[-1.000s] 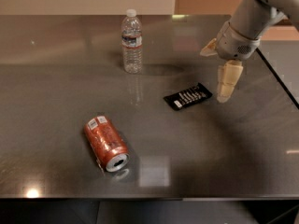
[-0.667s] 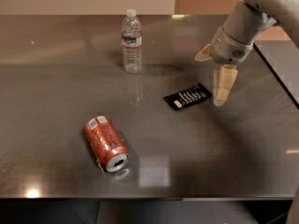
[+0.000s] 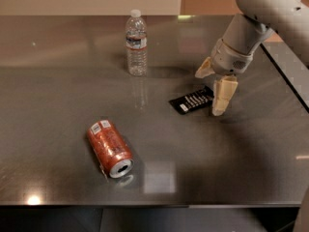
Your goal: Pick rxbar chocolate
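Note:
The rxbar chocolate (image 3: 187, 103) is a flat black bar with white lettering, lying on the dark table (image 3: 227, 168) right of centre. My gripper (image 3: 208, 93) is open and hangs at the bar's right end. One tan finger (image 3: 222, 95) stands just right of and in front of the bar's end. The other finger (image 3: 203, 69) is behind it. The bar's right tip lies between them. I cannot tell whether the fingers touch the bar.
A clear water bottle (image 3: 136, 43) stands upright at the back centre. An orange-red soda can (image 3: 109, 148) lies on its side at the front left. The table's right edge (image 3: 289, 81) runs close behind the arm.
The gripper has moved left and a little lower, from right of the bar to over its right end. The bar, can and bottle have not moved.

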Robot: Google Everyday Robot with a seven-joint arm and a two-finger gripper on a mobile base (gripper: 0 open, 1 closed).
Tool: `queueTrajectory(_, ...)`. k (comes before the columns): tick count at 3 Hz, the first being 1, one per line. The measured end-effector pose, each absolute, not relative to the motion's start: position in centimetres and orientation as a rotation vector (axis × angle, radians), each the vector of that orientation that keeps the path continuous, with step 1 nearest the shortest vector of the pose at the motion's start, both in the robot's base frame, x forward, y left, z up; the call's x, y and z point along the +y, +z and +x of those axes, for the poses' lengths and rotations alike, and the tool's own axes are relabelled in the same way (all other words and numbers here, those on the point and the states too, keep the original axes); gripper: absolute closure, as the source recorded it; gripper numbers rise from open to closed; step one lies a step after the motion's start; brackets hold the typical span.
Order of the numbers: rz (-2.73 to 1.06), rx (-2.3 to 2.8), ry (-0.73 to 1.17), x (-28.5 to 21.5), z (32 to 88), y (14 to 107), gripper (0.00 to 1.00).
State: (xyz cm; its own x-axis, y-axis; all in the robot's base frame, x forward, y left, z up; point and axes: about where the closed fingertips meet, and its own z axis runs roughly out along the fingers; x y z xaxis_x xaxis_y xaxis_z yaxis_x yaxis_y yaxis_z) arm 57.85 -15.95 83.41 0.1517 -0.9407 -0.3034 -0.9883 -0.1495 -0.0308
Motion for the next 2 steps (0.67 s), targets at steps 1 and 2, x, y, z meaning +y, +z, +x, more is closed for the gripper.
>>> queueTrajectory(1, -2.218, 1.883, 0.335, -15.58, 57.47, 83.03, 0.41)
queueTrajectory(2, -2.223, 1.882, 0.343, -15.64, 57.29, 83.33, 0.64)
